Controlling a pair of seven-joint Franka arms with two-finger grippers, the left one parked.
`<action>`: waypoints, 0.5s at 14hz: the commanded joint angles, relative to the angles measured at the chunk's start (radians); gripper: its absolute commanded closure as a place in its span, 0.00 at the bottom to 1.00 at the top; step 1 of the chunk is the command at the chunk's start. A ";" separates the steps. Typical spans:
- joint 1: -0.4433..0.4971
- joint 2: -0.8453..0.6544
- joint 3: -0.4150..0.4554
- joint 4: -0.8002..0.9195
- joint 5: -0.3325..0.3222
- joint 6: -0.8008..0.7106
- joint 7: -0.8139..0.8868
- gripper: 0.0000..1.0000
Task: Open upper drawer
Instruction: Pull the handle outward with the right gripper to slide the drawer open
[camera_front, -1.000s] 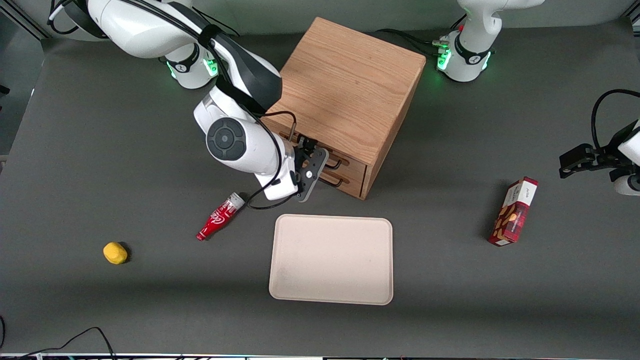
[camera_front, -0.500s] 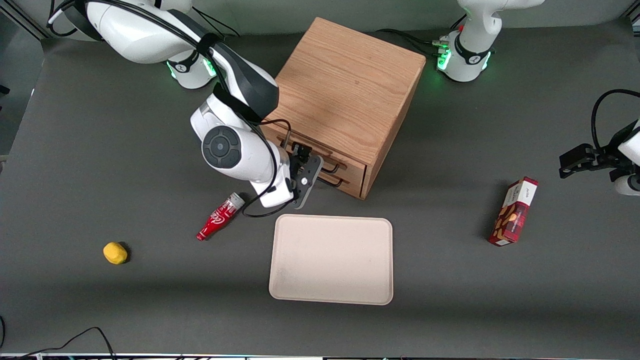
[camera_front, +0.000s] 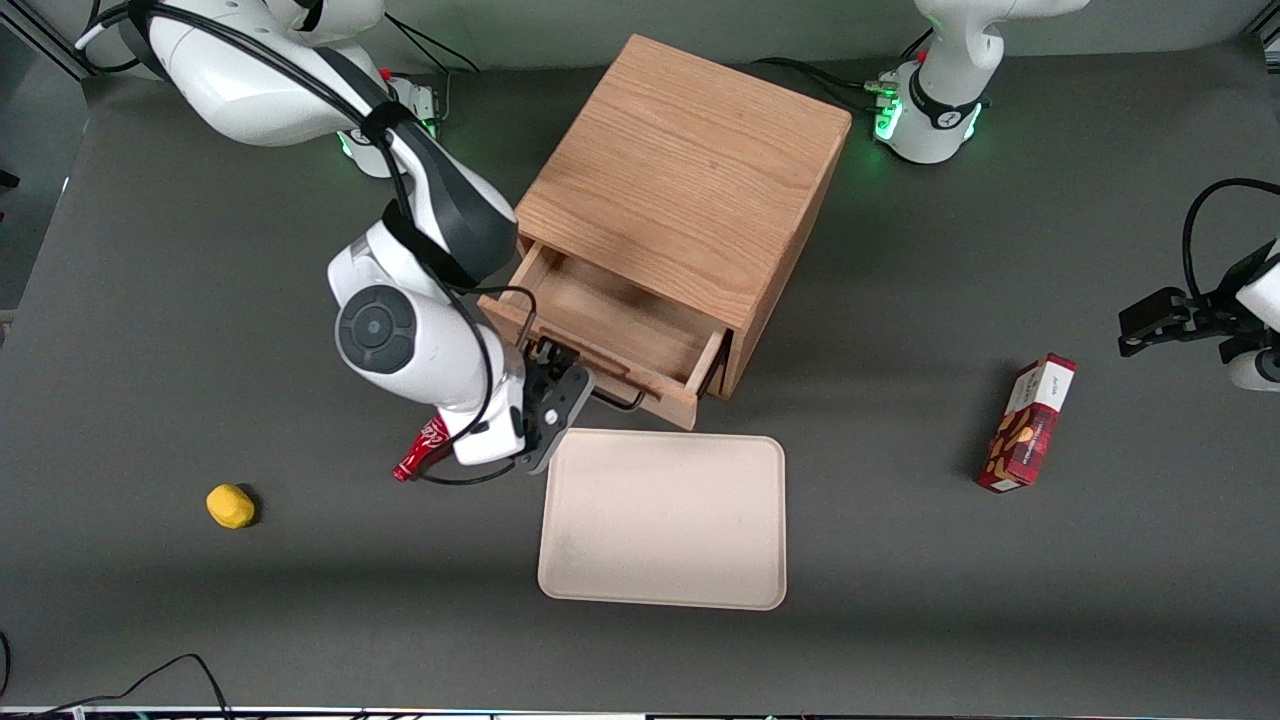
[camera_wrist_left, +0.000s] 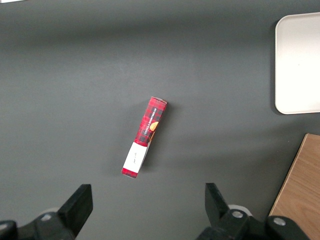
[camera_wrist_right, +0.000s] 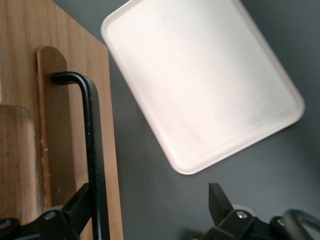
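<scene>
I have the gripper (camera_front: 556, 366) at the front of the upper drawer (camera_front: 610, 330), well above the table (camera_front: 900, 620), between the drawer front and the corner of the tray (camera_front: 662, 520). From the right wrist camera the gripper (camera_wrist_right: 147, 197) has its fingers spread wide. The black wire handle (camera_wrist_right: 93, 150) runs between them, right against one finger (camera_wrist_right: 75, 207) and well clear of the other, so nothing is being pinched.

The upper drawer stands pulled well out of the oak cabinet (camera_front: 690, 170), with its bare wooden floor showing. Its front panel (camera_wrist_right: 20, 75) sits just short of the tray's edge that is farther from the front camera. The handle (camera_front: 620, 403) sticks out from that panel toward the tray.

The beige tray (camera_wrist_right: 200, 80) lies flat in front of the cabinet, nearer to the front camera, with nothing on it. A small red bottle (camera_front: 420, 452) lies on its side under the wrist of the working arm, partly covered by it. A yellow lemon-like lump (camera_front: 230, 505) sits farther toward the working arm's end of the table. A red snack box (camera_front: 1030, 422) lies toward the parked arm's end, and the left wrist camera shows this box (camera_wrist_left: 145, 137) well apart from the tray (camera_wrist_left: 300, 60) and the cabinet (camera_wrist_left: 300, 190).
</scene>
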 joint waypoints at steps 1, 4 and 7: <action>0.011 0.075 -0.032 0.119 -0.022 0.006 -0.034 0.00; 0.014 0.086 -0.064 0.137 -0.020 0.045 -0.030 0.00; 0.008 0.066 -0.063 0.137 -0.013 0.032 -0.017 0.00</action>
